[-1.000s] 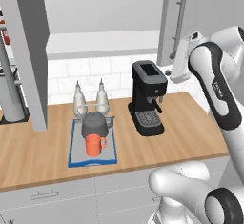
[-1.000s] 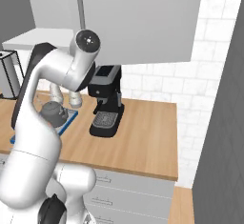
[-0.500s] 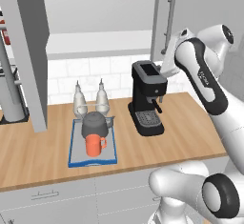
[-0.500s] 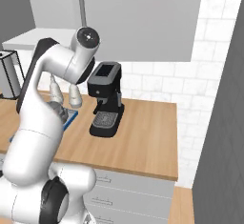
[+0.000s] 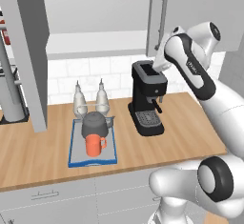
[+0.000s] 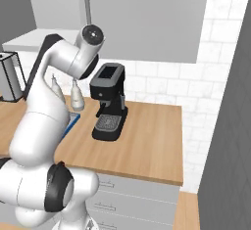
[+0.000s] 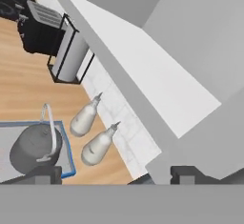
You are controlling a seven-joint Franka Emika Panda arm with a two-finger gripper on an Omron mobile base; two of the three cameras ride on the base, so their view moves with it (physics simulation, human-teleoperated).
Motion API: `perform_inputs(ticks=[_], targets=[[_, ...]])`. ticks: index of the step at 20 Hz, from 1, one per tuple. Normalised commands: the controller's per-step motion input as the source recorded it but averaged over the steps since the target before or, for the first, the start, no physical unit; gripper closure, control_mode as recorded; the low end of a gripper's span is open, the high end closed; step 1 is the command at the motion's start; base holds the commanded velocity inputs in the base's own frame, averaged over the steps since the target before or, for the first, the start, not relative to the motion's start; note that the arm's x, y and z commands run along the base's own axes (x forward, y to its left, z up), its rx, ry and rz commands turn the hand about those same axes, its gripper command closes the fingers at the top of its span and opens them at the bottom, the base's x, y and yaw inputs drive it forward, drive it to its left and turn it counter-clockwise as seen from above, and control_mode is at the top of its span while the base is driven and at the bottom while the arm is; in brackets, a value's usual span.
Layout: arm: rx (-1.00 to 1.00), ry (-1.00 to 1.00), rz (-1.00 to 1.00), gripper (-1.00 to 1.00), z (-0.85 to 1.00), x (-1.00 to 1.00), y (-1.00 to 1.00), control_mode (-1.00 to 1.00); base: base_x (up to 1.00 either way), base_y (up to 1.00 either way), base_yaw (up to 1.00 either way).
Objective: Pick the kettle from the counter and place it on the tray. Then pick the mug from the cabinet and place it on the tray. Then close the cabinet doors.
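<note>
Left base view: kettle (image 5: 94,124) and orange mug (image 5: 94,146) on tray (image 5: 75,157), left of coffee machine (image 5: 148,98); cabinet door (image 5: 180,14) above it.
Right base view: counter (image 6: 147,141) under coffee machine.
Hand view: gripper (image 7: 110,173) jaws wide apart, empty, kettle far below.

Your arm is reaching up high from the base, elbow bent, and the gripper (image 7: 114,174) is holding its 2 fingers (image 7: 45,174) spread wide, gripping nothing.

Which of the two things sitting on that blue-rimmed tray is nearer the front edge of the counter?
The orange mug; the dark kettle sits behind it, toward the wall.
</note>
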Motion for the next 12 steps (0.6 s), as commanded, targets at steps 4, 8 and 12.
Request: perform_inputs(ticks=[4,8,12], targets=[[0.00,0.00,0.00,-1.00,0.00,0.35,0.11,-1.00,0.00,0.00,0.00],[0.00,-0.01,0.00,-1.00,0.00,0.38,0.11,-1.00,0.00,0.00,0.00],[0.00,-0.02,0.00,-1.00,0.00,0.38,0.09,-1.00,0.00,0.00,0.00]])
